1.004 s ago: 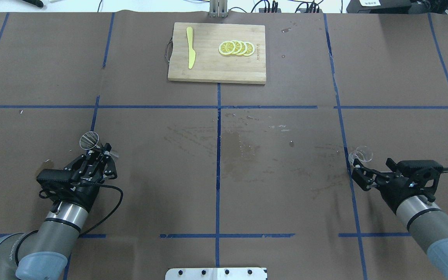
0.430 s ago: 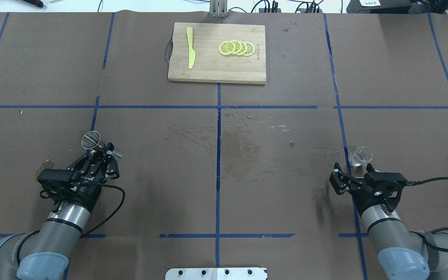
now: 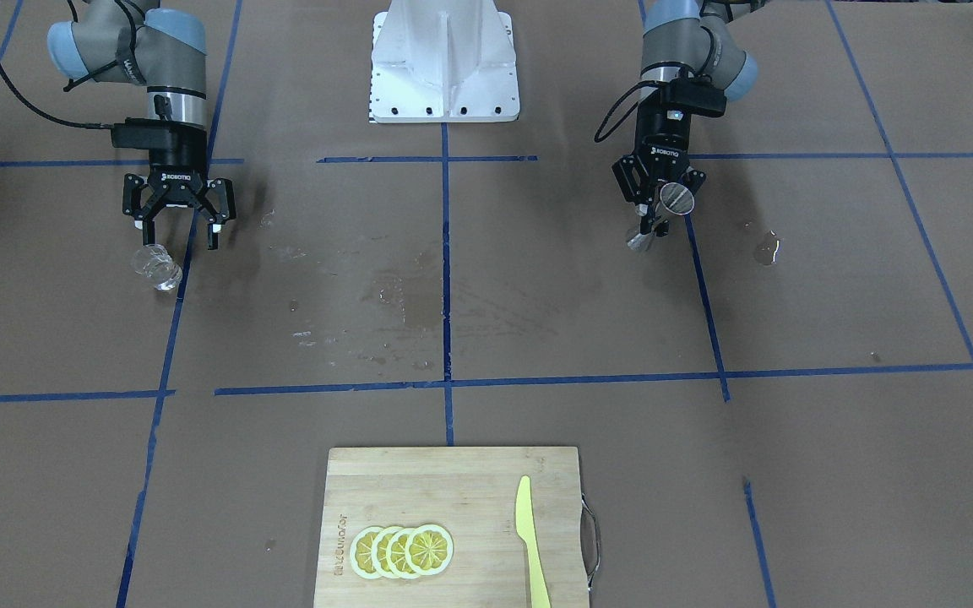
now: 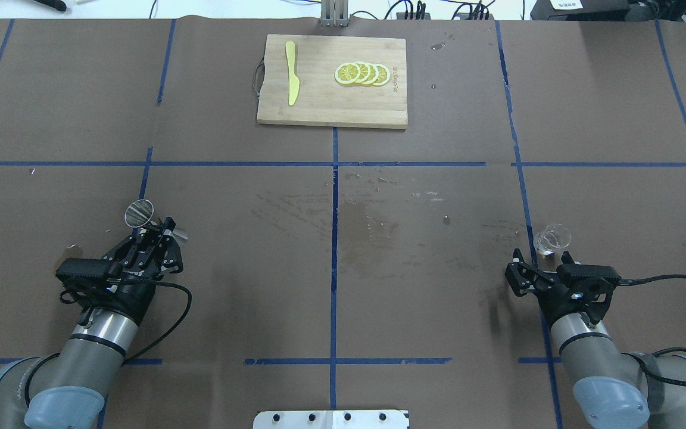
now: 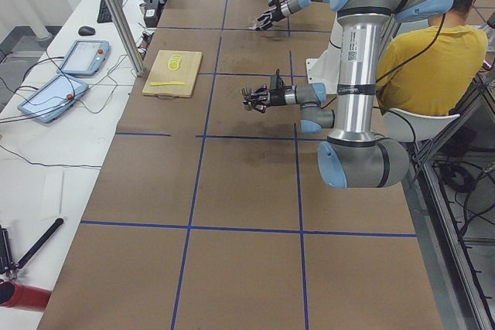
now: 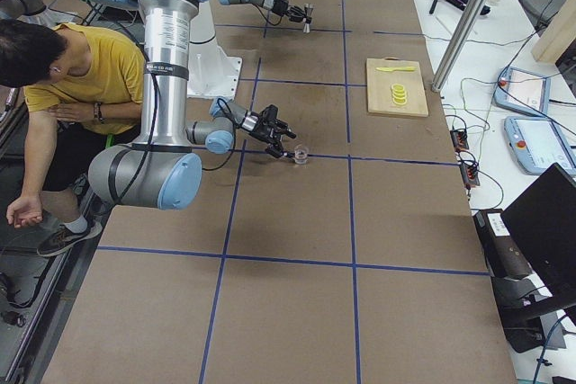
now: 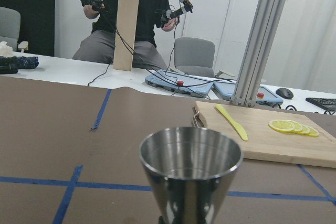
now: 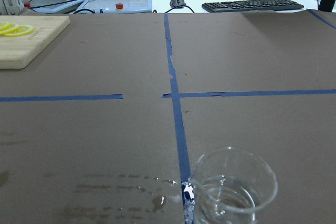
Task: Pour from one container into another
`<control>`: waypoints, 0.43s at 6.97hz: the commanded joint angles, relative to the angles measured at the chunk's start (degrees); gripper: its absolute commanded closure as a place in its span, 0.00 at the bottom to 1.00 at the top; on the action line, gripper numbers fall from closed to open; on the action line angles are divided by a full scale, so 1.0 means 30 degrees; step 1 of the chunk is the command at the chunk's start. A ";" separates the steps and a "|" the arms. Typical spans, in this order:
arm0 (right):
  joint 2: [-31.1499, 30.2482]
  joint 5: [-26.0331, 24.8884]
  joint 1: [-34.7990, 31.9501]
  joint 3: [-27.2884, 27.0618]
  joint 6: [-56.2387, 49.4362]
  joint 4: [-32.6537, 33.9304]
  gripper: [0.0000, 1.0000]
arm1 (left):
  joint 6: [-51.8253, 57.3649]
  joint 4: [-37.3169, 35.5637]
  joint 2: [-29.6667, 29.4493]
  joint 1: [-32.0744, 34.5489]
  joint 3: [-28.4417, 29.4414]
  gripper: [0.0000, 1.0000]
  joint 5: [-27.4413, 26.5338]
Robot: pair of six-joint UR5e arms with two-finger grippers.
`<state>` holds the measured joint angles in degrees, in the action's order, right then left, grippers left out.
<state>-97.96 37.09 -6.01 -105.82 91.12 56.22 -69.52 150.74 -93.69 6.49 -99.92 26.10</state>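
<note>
A steel jigger (image 4: pixel 139 214) is held in my left gripper (image 4: pixel 161 231), which is shut on its waist and holds it tilted above the table. It fills the left wrist view as a cone-shaped jigger (image 7: pixel 190 167), and the front view shows the jigger (image 3: pixel 674 199) in the left gripper (image 3: pixel 654 215). A small clear glass (image 4: pixel 552 238) with a little clear liquid stands on the table. My right gripper (image 4: pixel 540 257) is open just on my side of it, its fingers apart from the glass. The right wrist view shows the glass (image 8: pixel 233 190) close in front.
A wooden cutting board (image 4: pixel 325 101) at the far middle carries lemon slices (image 4: pixel 362 74) and a yellow knife (image 4: pixel 291 71). Wet stains mark the table's centre (image 4: pixel 367 220). A small puddle (image 3: pixel 765 249) lies beside my left arm. A person (image 6: pixel 81 78) sits behind the robot.
My right arm has lowered and now points at the glass from my side of it, fingers still open. The left gripper with the jigger has shifted only slightly.
</note>
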 commanded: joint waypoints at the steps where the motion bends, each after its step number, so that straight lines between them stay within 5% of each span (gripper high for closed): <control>1: 0.0105 -0.0002 -0.0425 0.0609 0.0038 0.0009 0.02 | -0.0029 0.0027 -0.0001 -0.0025 -0.0034 1.00 0.0000; 3: 0.0807 0.0115 -0.1128 0.1199 -0.0020 -0.0021 0.04 | 0.0000 0.0174 -0.0001 -0.0026 -0.0150 1.00 0.0000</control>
<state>-96.44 37.26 -8.31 -103.01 91.15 56.20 -69.54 151.12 -93.69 6.43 -100.19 26.10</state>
